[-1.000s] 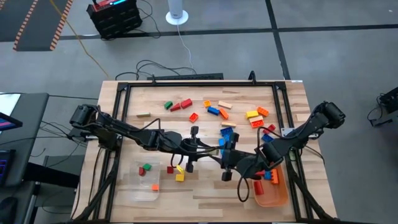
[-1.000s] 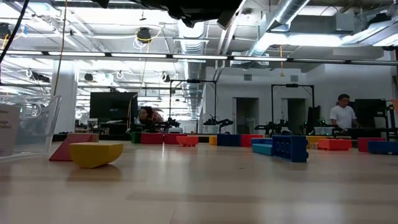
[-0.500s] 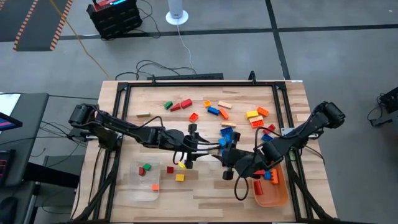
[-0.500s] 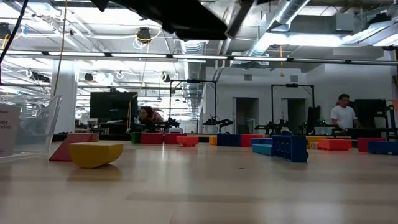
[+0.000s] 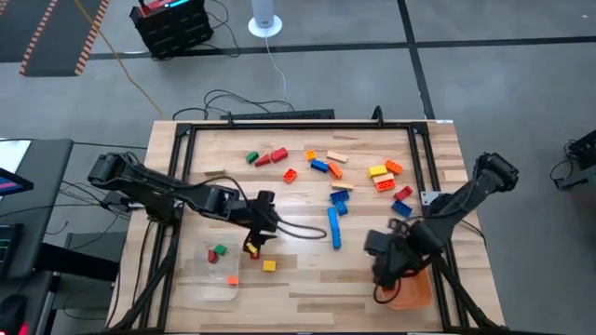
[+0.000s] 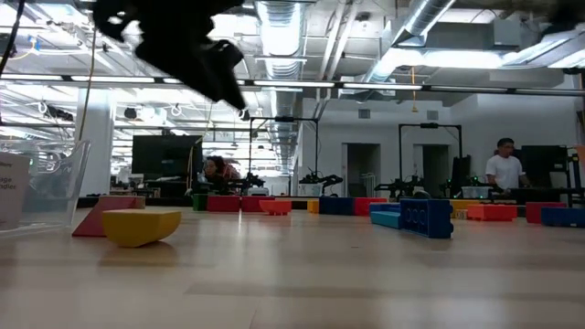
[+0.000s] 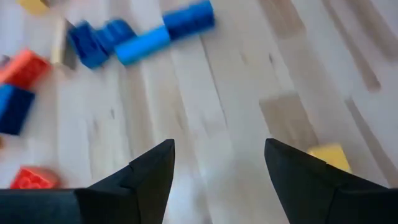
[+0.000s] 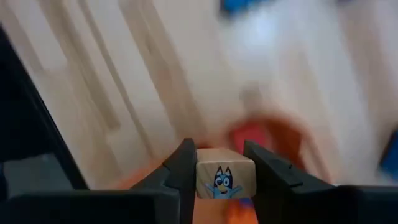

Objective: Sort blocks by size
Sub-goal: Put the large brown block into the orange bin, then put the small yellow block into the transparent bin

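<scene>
Right gripper (image 5: 384,270) moves over the orange tray (image 5: 416,290), clamped on a tan block (image 8: 225,172).
Tray lies below; left gripper (image 7: 217,163), fingers apart, empty, moves mid-table.

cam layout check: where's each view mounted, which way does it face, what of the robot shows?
High: overhead, straight down; both arms, left claw, right claw over orange tray.
Low: table height, level toward the room; one dark arm overhead.
Left wrist: toward the table; own open fingers.
Right wrist: toward the tray; claw holding tan block.
Shared: long blue block.
</scene>
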### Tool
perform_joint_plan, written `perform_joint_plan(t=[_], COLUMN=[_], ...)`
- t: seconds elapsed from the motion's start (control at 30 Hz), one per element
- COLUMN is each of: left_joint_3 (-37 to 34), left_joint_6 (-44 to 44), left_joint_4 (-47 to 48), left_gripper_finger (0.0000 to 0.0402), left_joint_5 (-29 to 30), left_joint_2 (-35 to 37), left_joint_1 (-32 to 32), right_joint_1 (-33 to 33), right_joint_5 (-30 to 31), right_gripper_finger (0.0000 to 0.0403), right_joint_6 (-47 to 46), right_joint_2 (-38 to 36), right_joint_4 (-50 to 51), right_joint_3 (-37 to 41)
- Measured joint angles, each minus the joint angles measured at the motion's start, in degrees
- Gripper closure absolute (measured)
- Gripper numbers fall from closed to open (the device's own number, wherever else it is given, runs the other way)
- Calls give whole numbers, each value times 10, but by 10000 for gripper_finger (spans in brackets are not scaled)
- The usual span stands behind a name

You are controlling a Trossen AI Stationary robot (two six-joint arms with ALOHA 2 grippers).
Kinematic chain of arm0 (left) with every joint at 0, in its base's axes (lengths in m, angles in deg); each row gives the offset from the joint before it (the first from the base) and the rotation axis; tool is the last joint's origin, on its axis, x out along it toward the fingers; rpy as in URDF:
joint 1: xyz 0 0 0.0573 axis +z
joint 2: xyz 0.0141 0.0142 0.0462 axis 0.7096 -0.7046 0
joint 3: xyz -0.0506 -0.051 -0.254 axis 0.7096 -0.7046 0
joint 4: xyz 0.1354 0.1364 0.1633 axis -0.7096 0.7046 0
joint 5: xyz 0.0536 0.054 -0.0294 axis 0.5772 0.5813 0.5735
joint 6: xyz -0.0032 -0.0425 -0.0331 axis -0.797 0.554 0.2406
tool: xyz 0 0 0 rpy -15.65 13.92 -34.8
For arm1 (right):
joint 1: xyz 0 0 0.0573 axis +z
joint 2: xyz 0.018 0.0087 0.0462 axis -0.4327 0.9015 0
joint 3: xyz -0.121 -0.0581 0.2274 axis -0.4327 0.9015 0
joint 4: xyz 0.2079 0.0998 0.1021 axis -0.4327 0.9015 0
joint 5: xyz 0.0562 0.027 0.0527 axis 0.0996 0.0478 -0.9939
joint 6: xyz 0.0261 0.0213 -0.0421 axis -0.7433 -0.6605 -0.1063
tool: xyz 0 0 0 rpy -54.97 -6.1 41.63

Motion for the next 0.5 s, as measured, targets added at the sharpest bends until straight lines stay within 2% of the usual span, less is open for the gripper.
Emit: perform_joint_plan(t=[0.2, 0.5], left_joint_3=[-32, -45], left_joint_6=[-9, 1], left_joint_4=[16, 15], left_gripper_finger=[157, 157], left_joint_5=[0, -15], left_joint_2=[0, 1], left_joint_1=[-18, -44], right_joint_1=[22, 13], right_joint_5=[-6, -3], right_gripper_finger=[242, 222], right_joint_6=[-105, -91], right_joint_2=[1, 0], right_joint_4=[16, 55], right_joint_3=[46, 15])
